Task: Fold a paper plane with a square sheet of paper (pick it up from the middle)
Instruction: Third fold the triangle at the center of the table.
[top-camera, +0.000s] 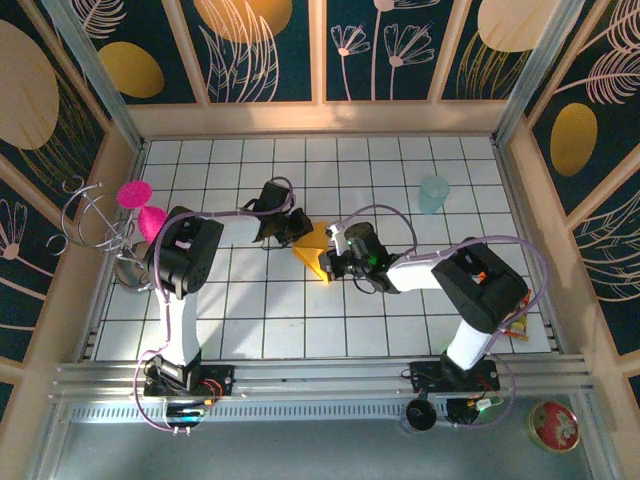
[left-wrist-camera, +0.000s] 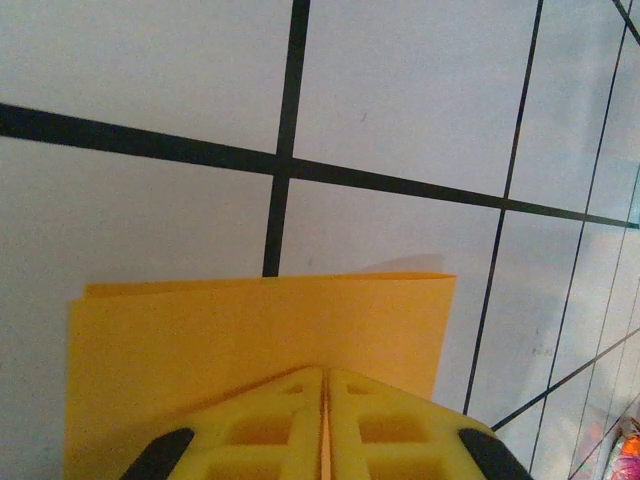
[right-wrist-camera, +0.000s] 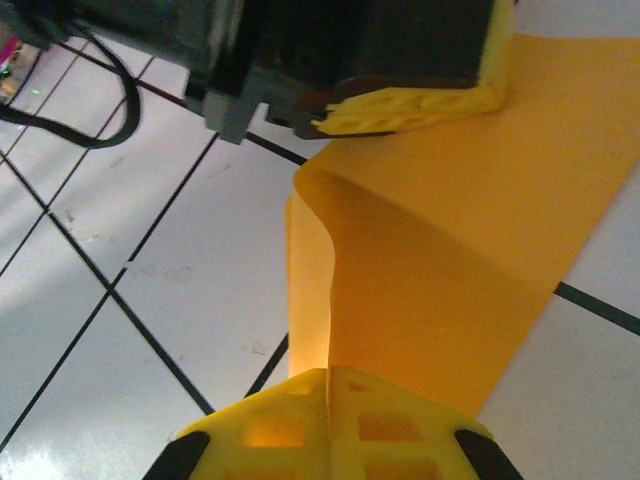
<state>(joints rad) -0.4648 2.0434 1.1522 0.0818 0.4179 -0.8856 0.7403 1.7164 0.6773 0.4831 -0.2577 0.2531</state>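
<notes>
Left fingers (left-wrist-camera: 250, 440) pressed together, orange-yellow edge caught in the seam between them: left gripper (left-wrist-camera: 325, 385) is clamped on the square sheet of paper (left-wrist-camera: 230, 340). Right fingers (right-wrist-camera: 400, 435) same, pads together with paper running straight into the seam, so right gripper (right-wrist-camera: 328, 385) is also clamped on the sheet. In the right wrist view the left gripper's yellow pads pinch the opposite end of the sheet. The paper between the two grips bows up in a soft rolled hump. Left wrist view: sheet is doubled, two layers showing at its far edge, one slightly offset. White tiles and black grid lines of the table (left-wrist-camera: 400, 120) lie beyond it.

Landmark is the pale teal cup (top-camera: 434, 194), upright on the table. Sheet is left of the cup and nearer the arm bases than it, well apart from it. Right gripper holds the end of the sheet facing the cup; left gripper holds the end turned away from the cup. Grippers near each other, sheet bridging them. Cannot tell if the sheet's lower edge touches the table. Pink objects (top-camera: 135, 192) and wire stand (top-camera: 90, 210) sit much farther left of the cup than the sheet. Small snack packet (top-camera: 518, 327) is right of the cup and nearer the bases.
</notes>
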